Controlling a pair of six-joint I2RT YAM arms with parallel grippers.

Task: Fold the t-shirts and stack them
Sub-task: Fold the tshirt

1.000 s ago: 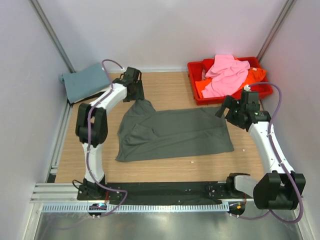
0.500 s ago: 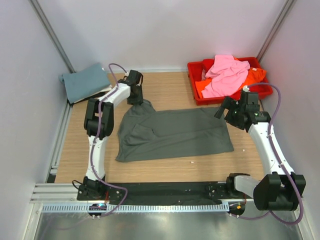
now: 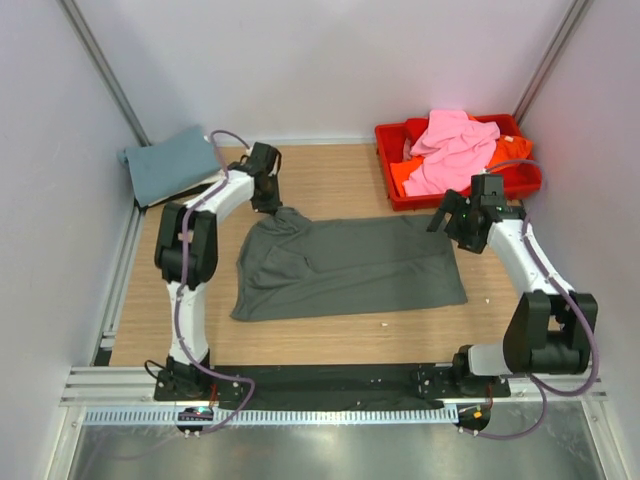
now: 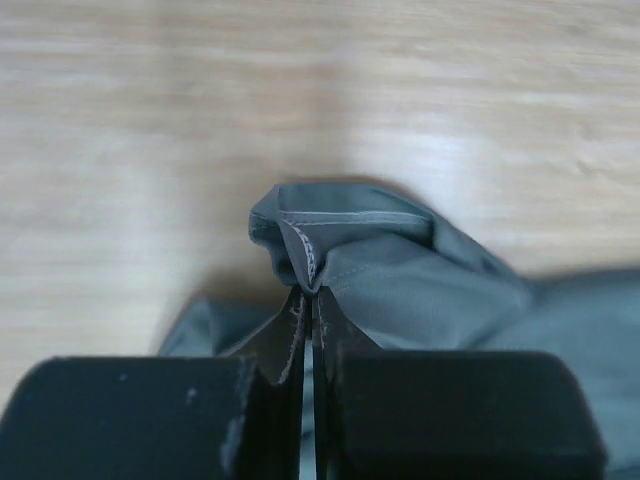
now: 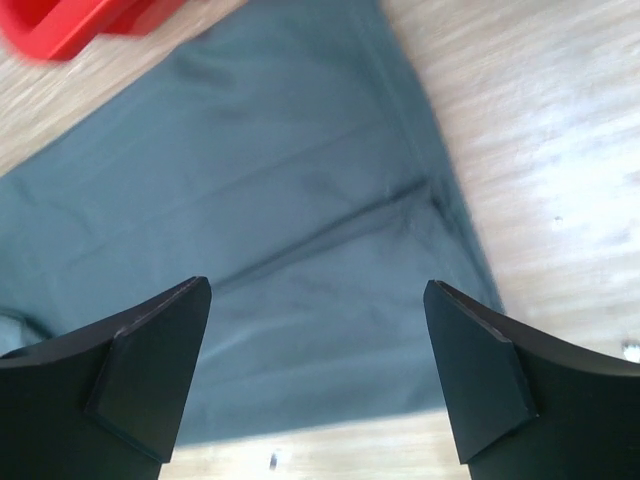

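Since a second ago the left end effector (image 4: 310, 300) has dropped and clamped shut on a hemmed fold of the dark grey t-shirt (image 3: 350, 265), which lies spread on the surface (image 3: 340, 180) between both arms. The right end effector (image 5: 315, 375) has edged closer, jaws wide, hovering over the shirt's corner directly beneath it.

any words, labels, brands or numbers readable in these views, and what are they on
None: no readable text in any view.
The dark grey t-shirt, pink t-shirt, teal t-shirt and red tray show no print or label.
A small coloured spot by the left arm's base is too small to tell whether it carries text.
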